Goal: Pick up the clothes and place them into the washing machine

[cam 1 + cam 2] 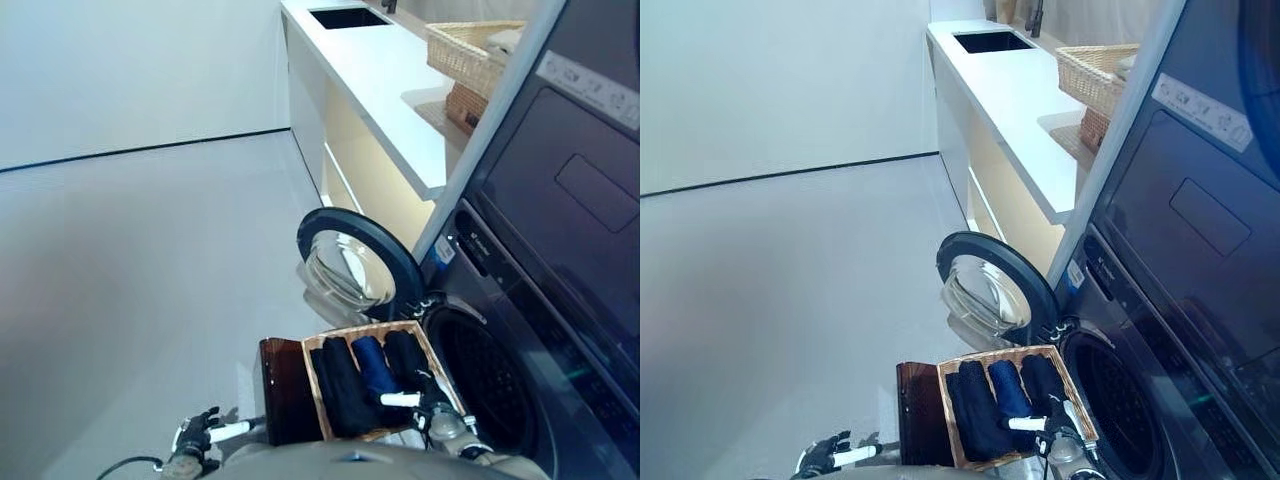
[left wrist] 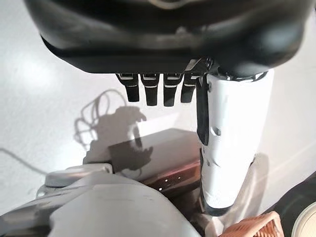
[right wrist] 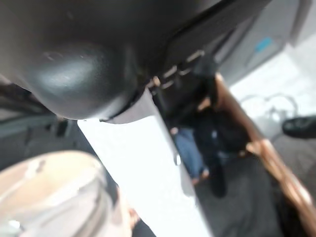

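Observation:
A wicker basket (image 1: 360, 331) stands on a dark brown box (image 1: 285, 395) in front of the washing machine. It holds three rolled clothes: a black roll (image 1: 340, 385), a blue roll (image 1: 372, 365) and another black roll (image 1: 403, 355). My right hand (image 1: 430, 400) hovers over the basket's near right corner, open, its white-covered thumb stretched across the blue roll (image 3: 190, 148) without holding cloth. The washer's round door (image 1: 355, 262) is swung open, and the dark drum opening (image 1: 490, 385) lies right of the basket. My left hand (image 1: 200, 435) hangs open and empty, low over the floor left of the box.
A white counter (image 1: 370, 70) runs along the right wall beyond the washer, with a sink (image 1: 348, 17) and a wicker basket (image 1: 470, 40) on it. Pale floor spreads to the left. The open door stands just behind the basket.

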